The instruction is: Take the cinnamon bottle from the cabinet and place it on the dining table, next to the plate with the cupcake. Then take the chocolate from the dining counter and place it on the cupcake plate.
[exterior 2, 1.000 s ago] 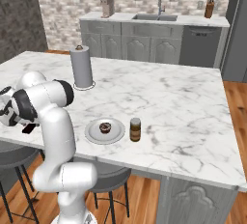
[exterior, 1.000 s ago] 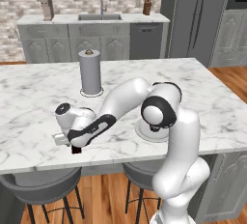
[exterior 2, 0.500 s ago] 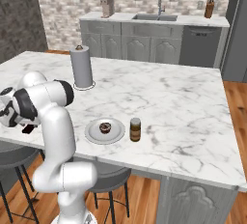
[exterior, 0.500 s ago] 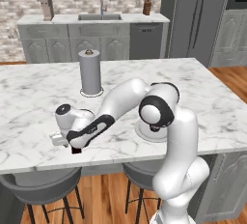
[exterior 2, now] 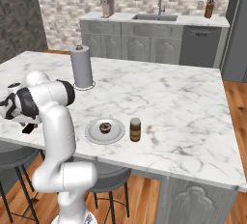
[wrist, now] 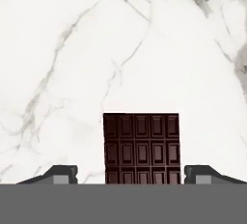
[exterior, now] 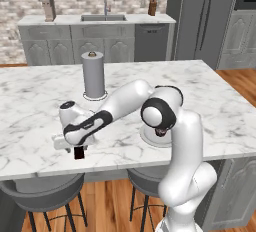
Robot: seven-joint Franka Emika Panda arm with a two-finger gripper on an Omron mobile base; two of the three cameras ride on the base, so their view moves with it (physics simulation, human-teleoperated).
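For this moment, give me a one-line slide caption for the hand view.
Open pincer poised over the chocolate lying flat on the marble counter, one fingertip on each side.

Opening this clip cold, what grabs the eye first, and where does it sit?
The white arm stretches low over the near left edge of the marble dining counter, its gripper open astride a dark brown segmented chocolate bar lying flat on the stone. Further right, a round grey plate carries a small dark cupcake, with a brown cinnamon bottle upright just beside it.

Even bright rendered light, soft shadows, slight pixel blur.
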